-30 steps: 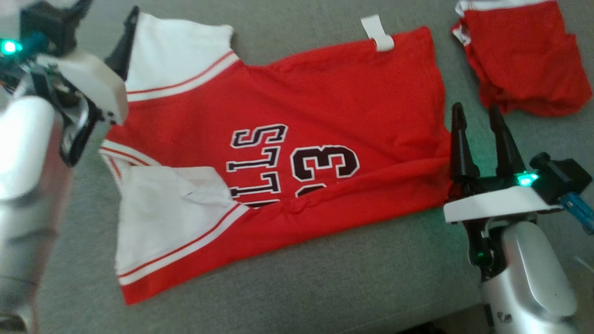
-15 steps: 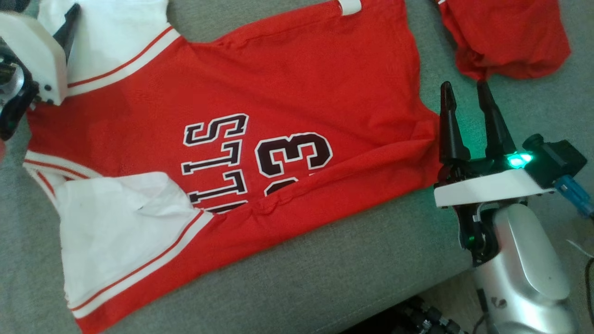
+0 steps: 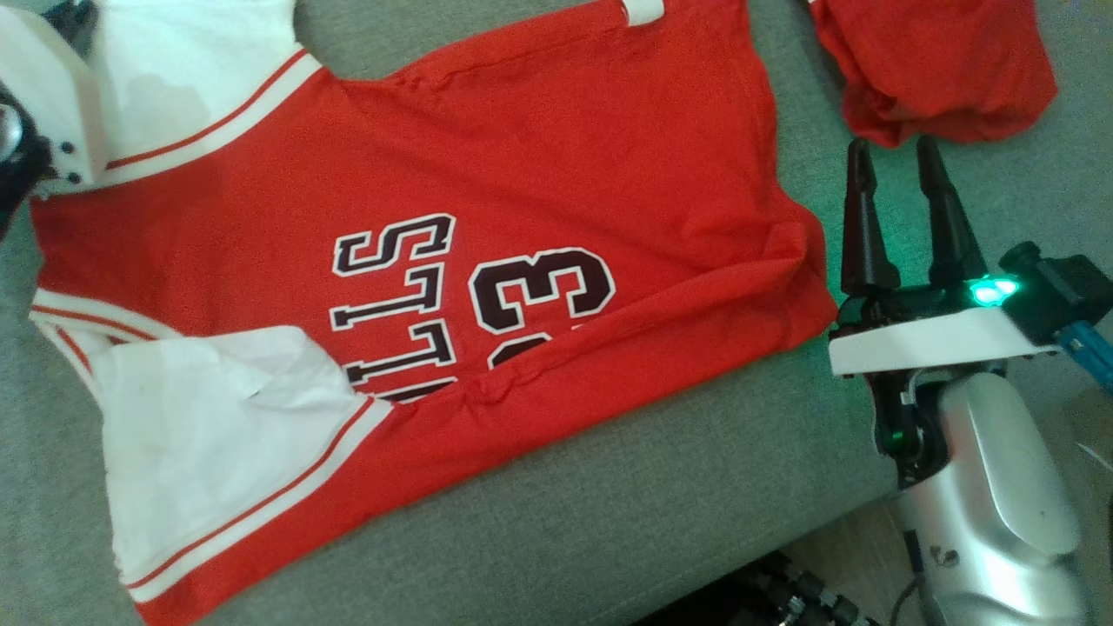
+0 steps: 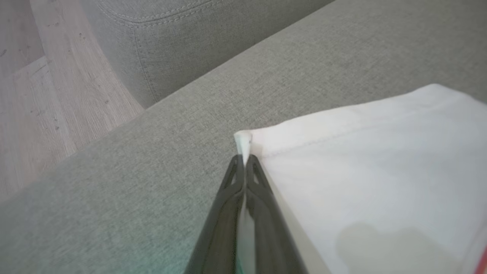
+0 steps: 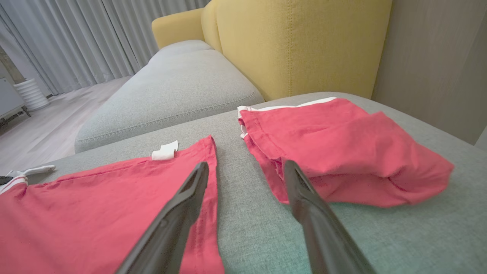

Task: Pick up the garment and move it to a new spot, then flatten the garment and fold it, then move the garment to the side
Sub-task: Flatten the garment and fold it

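I see grey sofa cushion (image 3: 609, 522) underneath. Crumpled red shorts (image 3: 939, 61) w/ white trim lie top R of head view. Yellow backrest (image 5: 296, 45) behind, grey curtains (image 5: 76, 34) beyond, wood floor (image 4: 34, 95), black cables (image 3: 783, 600) below sofa edge.

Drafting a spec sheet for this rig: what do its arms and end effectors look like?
Right end effector: two long tapering black fingers on a white plate, green light, blue connector, silver-grey forearm. Left end effector: matching black fingers with triangular cut-outs.

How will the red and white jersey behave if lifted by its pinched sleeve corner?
Probably floppy: the red and white jersey lies creased on the grey sofa cushion, so it should hang and trail. Likely light: the left gripper pinches one thin sleeve corner flat.
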